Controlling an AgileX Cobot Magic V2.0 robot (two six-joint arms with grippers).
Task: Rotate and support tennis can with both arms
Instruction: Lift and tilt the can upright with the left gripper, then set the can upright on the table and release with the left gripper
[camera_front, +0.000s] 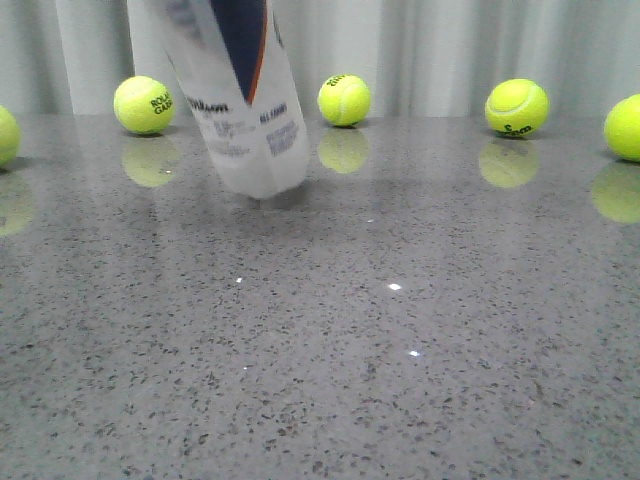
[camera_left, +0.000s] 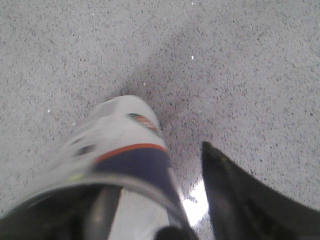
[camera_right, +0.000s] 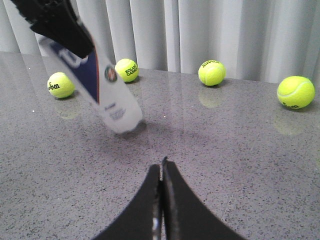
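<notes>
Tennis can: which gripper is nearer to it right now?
Left. The left gripper is opening beside the tilted tennis can near its upper end, while the right gripper sits shut, apart from it, over bare table.

Staged robot test setup, lab-type room. Speckled grey stone-look surface (camera_front: 400, 380), polished enough to mirror things. Pale pleated curtain (camera_right: 225, 30) closes off the whole back. Yellow-green tennis balls (camera_front: 344, 99) set out in a row along the far edge.
</notes>
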